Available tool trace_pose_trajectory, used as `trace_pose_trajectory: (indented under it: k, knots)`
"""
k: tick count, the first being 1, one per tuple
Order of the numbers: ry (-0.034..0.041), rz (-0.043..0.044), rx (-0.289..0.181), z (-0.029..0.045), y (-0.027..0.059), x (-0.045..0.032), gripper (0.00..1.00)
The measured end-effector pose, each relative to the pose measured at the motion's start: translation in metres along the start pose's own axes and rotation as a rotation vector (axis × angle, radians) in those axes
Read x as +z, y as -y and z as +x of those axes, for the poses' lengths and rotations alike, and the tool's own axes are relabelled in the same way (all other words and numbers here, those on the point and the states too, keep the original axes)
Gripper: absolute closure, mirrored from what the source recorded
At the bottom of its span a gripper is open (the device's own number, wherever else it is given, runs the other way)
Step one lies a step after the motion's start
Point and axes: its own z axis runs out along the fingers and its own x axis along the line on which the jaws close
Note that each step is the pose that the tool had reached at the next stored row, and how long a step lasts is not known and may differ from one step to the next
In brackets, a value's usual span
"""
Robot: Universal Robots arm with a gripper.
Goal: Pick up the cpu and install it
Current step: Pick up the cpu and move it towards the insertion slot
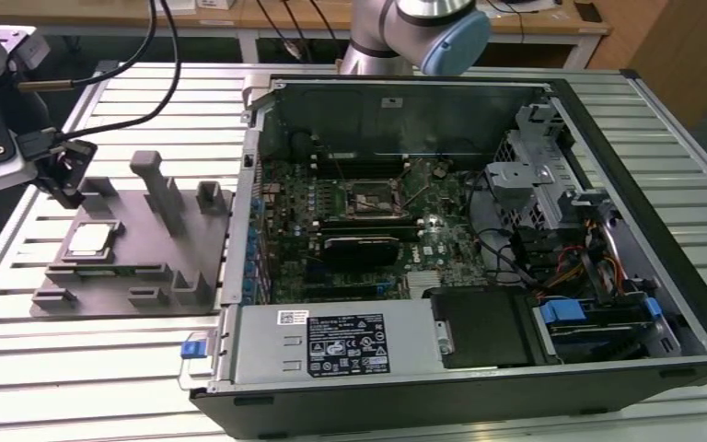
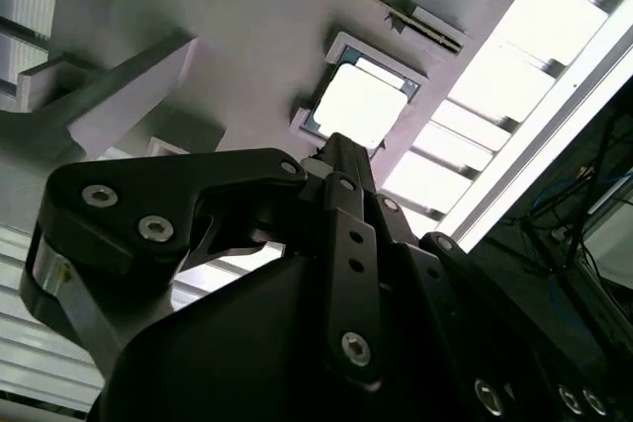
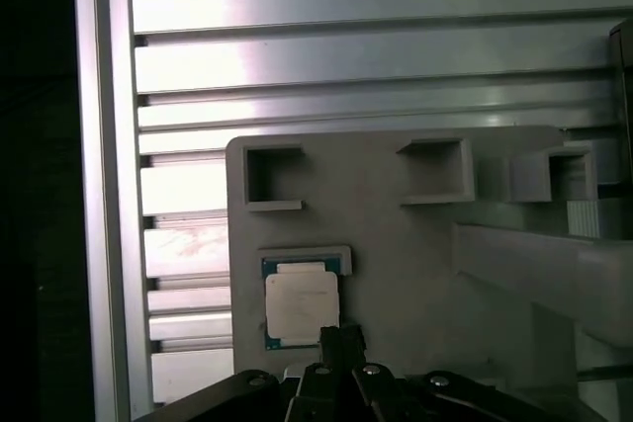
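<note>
Silvery cpu (image 3: 300,305) lies in its grey tray (image 3: 415,264); my pincer (image 3: 339,336), tips pressed together, hovers close by. Pickup approach, I judge, calling for spread fingers.

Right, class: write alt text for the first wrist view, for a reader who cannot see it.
A silvery square cpu lies flat in a recess of a grey fixture tray, with the black pincer poised near one corner. The tray rests on a slatted aluminium table.

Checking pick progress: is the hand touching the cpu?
Apart. The exterior view shows the hand off the cpu, with bare tray between them.
</note>
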Motion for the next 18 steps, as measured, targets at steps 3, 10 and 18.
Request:
trace_pose_trajectory:
  k: [3, 10, 18]
  knots:
    - [-0.0003, 0.0003, 0.0, 0.0026, 0.0005, 0.0048, 0.89]
    - [-0.0001, 0.0, 0.0, 0.0061, 0.0015, 0.017, 0.89]
    - [-0.0001, 0.0, 0.0, 0.0062, 0.0059, 0.0295, 0.89]
